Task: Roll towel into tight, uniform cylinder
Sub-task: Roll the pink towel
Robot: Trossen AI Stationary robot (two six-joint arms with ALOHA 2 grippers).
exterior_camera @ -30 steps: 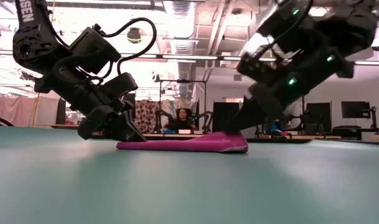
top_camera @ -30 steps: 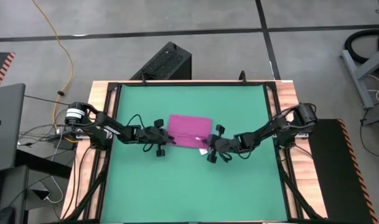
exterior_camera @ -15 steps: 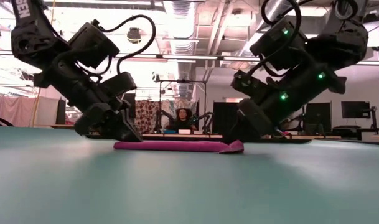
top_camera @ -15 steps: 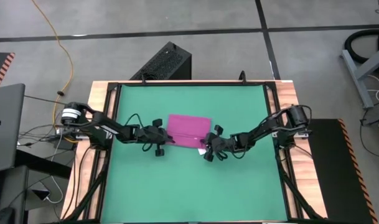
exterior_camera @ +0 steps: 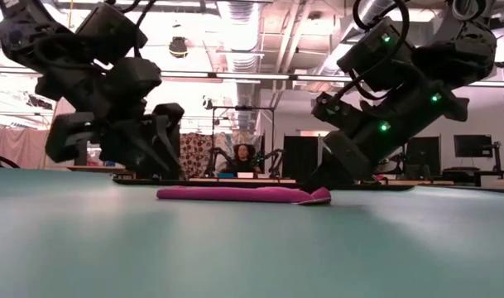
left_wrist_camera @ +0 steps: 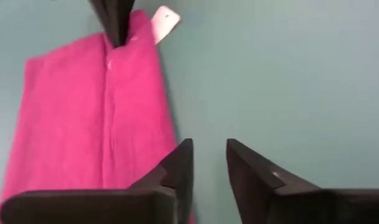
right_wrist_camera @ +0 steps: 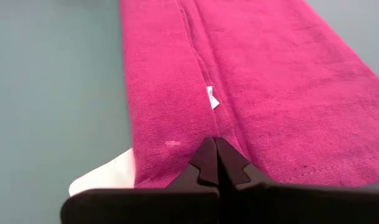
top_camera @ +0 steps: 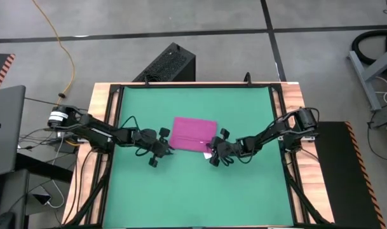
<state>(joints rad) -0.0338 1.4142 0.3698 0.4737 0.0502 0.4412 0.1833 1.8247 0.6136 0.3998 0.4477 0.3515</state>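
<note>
The magenta-pink towel (top_camera: 193, 133) lies flat on the green mat (top_camera: 244, 191), folded over with a seam along it (right_wrist_camera: 195, 56). Its white tag (right_wrist_camera: 105, 174) sticks out at the near right corner. My right gripper (top_camera: 210, 151) is shut at that corner, next to the tag. My left gripper (top_camera: 164, 149) is open by a narrow gap (left_wrist_camera: 208, 146), just off the towel's near left corner and holding nothing. In the low view the towel (exterior_camera: 235, 194) is a thin flat strip with its right tip (exterior_camera: 322, 194) slightly raised. My right gripper has its shut fingertips (right_wrist_camera: 215, 149) on the towel's right-hand edge (right_wrist_camera: 205, 134), where the folded layers meet, close to the white tag. The fingers slant down from the table's right side. I cannot tell whether cloth lies between them. The towel rests on the mat, with only that corner a little raised.
The mat lies inside a black frame (top_camera: 107, 114) with bare green all around the towel. A black box (top_camera: 168, 63) stands beyond the far edge. In the low view a person (exterior_camera: 245, 157) sits far back in the room.
My left gripper has risen a little by the towel's left end and has turned. My right gripper has come down. The towel's right end, which was lifted in a hump, now lies nearly flat on the mat.
</note>
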